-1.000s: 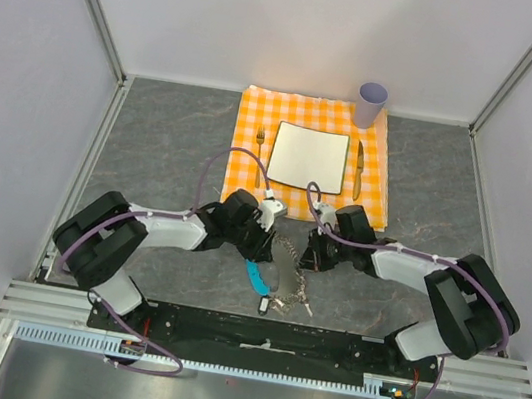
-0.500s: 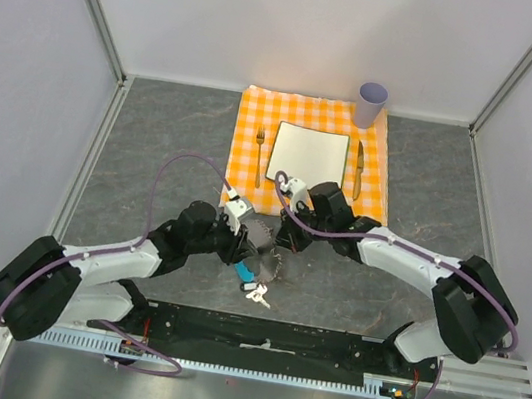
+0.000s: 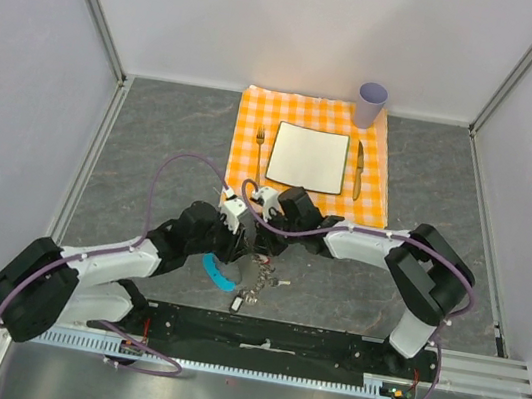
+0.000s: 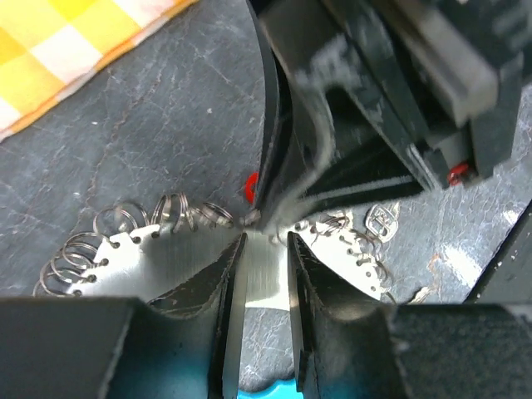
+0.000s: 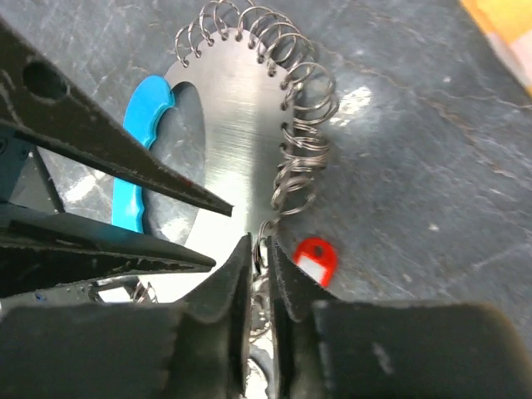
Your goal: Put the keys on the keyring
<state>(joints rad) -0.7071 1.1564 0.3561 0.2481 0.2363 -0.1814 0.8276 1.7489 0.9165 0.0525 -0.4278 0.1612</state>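
Two have met: left pincer (image 4: 266,243) is part open over the keyring (image 5: 233,141), right pincer (image 5: 262,251) just parted narrowly, red key (image 5: 316,258) lies unthreaded.

Both arms reach inward and low, their tips almost meeting. The left pincer (image 4: 266,245) is part open over the keyring (image 4: 141,266). The right pincer (image 5: 258,246) shows only a narrow slit between its fingers.

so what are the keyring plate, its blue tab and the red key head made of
Keyring plate: likely metal; silvery, brushed grain, glare.
Small rings along its edge: thin steel-like wire, shiny.
Blue tab: probably plastic; even saturated colour, soft sheen.
Red key head: likely plastic or a coating; too small to tell.
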